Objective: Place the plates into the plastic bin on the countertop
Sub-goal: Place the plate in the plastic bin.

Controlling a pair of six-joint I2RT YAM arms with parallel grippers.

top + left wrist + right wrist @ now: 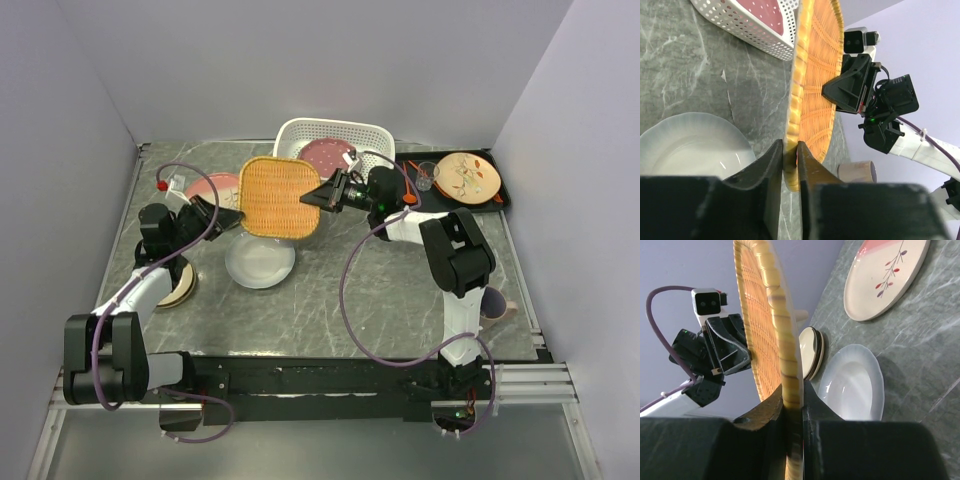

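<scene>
From above I see the whole countertop (400, 290), the bin (300, 130) at the far side and the tray (505, 195) to its right. My wrist views show neither in full.

The orange plate (282, 197) hangs in the air between my arms, face up, and in the top view its far edge overlaps the bin's near wall. It is a rounded square, so no side is longer. The line between my grips runs left to right.

Only the wrist views show it edge-on. My left gripper (790, 150) pinches one rim and my right gripper (794, 400) is clamped on the opposite rim.

A pink plate (328, 157) lies in the bin. The white plate (260, 262) sits below the orange one, with bare countertop to its right. The sprig plate (885, 277) and a small stack (814, 352) lie to the left.
</scene>
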